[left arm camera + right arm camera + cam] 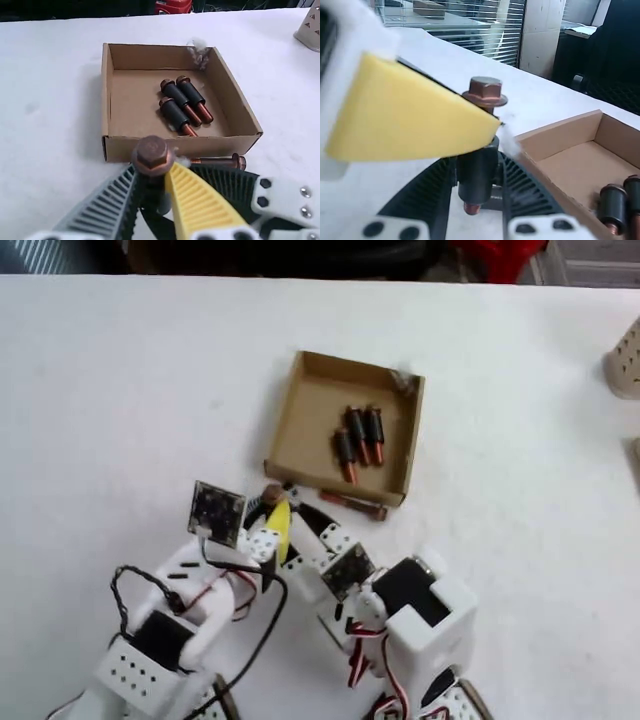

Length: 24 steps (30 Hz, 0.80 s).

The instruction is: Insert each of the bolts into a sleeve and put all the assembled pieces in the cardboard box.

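The cardboard box [290, 430] stands mid-table with three sleeved bolts [358, 440] lying inside. Just in front of it, my left gripper [151, 174], with one grey and one yellow finger [200, 205], is shut on a copper bolt [151, 154] just below its hex head. The bolt stands upright through a black sleeve [477, 170], and its tip [472, 208] pokes out underneath. My right gripper [477, 187], with black ribbed fingers [522, 187], is shut on that sleeve. One bare bolt [352, 504] lies on the table against the box's near wall.
A beige perforated object [625, 360] stands at the table's far right edge. White table surface lies open to the left of the box and behind it. The two arm bases [420, 615] crowd the near edge.
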{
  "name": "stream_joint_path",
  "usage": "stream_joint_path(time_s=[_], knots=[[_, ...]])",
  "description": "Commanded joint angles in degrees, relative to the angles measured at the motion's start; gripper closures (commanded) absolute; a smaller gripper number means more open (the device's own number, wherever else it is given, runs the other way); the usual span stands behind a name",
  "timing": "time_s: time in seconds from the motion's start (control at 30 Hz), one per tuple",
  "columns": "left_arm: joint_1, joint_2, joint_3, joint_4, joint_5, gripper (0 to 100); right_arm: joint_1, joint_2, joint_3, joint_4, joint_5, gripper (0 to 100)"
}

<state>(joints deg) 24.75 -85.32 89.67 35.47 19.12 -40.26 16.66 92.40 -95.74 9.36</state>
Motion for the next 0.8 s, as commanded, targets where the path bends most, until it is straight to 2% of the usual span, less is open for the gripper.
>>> stream_joint_path(time_s=[0.0, 0.1, 0.37, 0.57, 0.77], knots=[[-2.8, -1.0, 0.1, -1.9, -0.4, 77, 1.4, -0.7, 0.2, -2.9, -0.6, 98.2], [-4.2, -1.0, 0.2, -1.8, 0.1, 72, 1.4, -0.7, 0.7, -2.9, -0.6, 98.2], [-4.6, -1.3, -2.5, -1.2, 4.6, 71, 1.4, -0.7, 0.5, -2.9, -0.6, 98.2], [-4.5, -1.3, -8.3, 4.4, 4.9, 71, 1.4, -0.7, 0.4, -2.9, -0.6, 98.2], [-5.5, -1.4, -13.0, 5.5, 5.0, 71, 1.4, -0.7, 0.4, -2.7, -0.6, 98.2]])
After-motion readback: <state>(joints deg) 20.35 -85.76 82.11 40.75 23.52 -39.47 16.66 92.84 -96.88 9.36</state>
